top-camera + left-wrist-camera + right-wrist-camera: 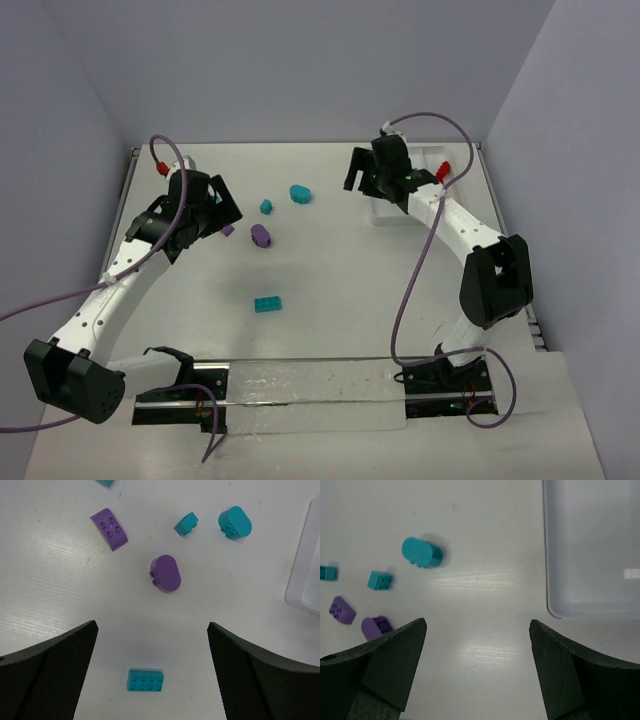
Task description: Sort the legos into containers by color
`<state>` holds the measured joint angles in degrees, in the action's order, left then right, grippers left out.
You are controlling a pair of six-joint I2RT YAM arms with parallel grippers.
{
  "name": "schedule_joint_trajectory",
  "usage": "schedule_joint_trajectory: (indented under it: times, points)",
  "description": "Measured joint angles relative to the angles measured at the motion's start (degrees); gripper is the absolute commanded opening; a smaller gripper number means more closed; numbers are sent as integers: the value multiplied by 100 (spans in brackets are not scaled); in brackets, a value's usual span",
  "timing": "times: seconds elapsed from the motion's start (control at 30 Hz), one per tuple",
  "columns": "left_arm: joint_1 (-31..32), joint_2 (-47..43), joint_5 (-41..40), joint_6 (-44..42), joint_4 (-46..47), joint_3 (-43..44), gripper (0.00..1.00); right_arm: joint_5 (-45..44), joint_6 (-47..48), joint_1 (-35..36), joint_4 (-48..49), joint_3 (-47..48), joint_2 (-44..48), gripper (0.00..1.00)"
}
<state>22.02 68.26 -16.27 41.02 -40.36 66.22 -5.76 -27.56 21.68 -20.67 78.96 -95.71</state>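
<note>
- The left gripper (152,677) has its jaws spread wide with nothing clamped. In its wrist view a teal flat brick (145,680) lies studs up on the table (330,330) in the gap between them, a little nearer the left-hand finger (50,675) and touching neither.
- In the top view that brick sits alone, nearest the arm bases and well apart from the other pieces.
- Farther out, a purple rounded piece (166,573) lies on its side, roughly in line with the middle of the left gripper's gap.
- Just beside it, toward the left arm, is a purple arched brick (109,528), studs up. In the top view the left gripper's black body hangs right next to this brick.
- Beyond these are a small teal brick (186,523) and a teal rounded piece (235,522), near each other but apart.
- Another teal piece (105,482) is cut off by the top edge of the left wrist view, so its shape cannot be told.
- The right gripper (477,672) also has its jaws apart, with only bare table between them. The teal rounded piece lies ahead of its left-hand finger, outside the gap.
- That finger hides part of the purple rounded piece in the right wrist view.
- The white tray (546,555) lies ahead and to the right of the right gripper, with only one rounded corner in view.
- In the top view the right arm covers most of the tray, so its dividers are hard to make out.
</note>
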Motion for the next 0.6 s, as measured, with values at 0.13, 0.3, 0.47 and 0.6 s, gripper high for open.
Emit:
schedule_joint_trajectory:
  times: [0.13, 0.3, 0.47, 0.6]
  points:
    - [-7, -10, -93, 65, -62, -18, 99, 152, 27, 338, -2, -145, 5, 91]
    - [-80, -48, -182, 101, -102, -104, 99, 220, 146, 853, 7, -164, 5, 92]
    - [-286, -65, -212, 186, -167, -112, 99, 212, 281, 1427, 29, -164, 4, 93]
    - [-581, -140, -224, 249, -235, -141, 99, 219, 390, 1827, 185, -177, 3, 95]
